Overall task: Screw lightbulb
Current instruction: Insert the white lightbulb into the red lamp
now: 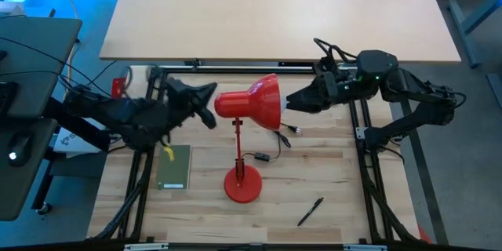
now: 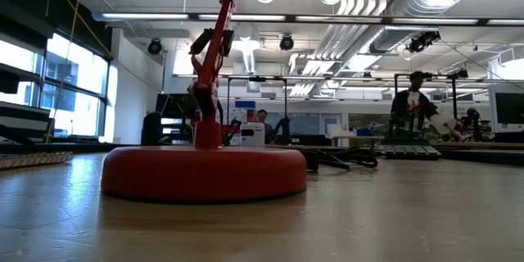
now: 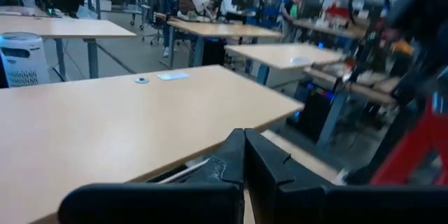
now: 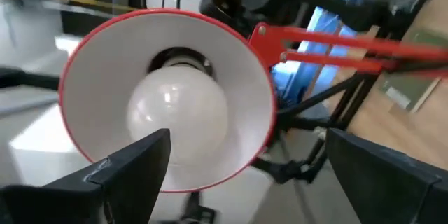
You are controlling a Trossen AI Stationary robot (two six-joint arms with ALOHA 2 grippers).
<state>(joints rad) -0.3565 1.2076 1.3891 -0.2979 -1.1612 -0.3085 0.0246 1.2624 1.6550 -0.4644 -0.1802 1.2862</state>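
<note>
The lightbulb (image 4: 178,112) is a smooth, frosted white globe with a small bright glint on its face, seated deep in the white-lined bowl of the red lamp shade (image 4: 245,77), its narrow end meeting the dark socket behind it. My right gripper (image 1: 290,100) sits just beside the mouth of the shade, and its fingers (image 4: 133,164) stand spread wide, one on each side of the bulb without touching it. My left gripper (image 1: 208,92) is at the back of the shade, near its narrow end, with its fingers (image 3: 241,161) pressed together on nothing that I can see. The red desk lamp's round base (image 1: 242,185) stands on the pale wooden surface (image 1: 314,165), its thin stem rising to the shade, and a black cord with a small switch (image 1: 262,157) trails beside it. A green notebook (image 1: 174,167) lies near my left arm and a black pen (image 1: 311,211) lies toward the front on my right side. Beyond my surface is a bare tan tabletop (image 1: 274,16). From table height the room opens into a large workshop with exposed ceiling ducts (image 2: 368,16), tall windows (image 2: 57,82), more desks, and a person (image 2: 413,98) standing far back.
</note>
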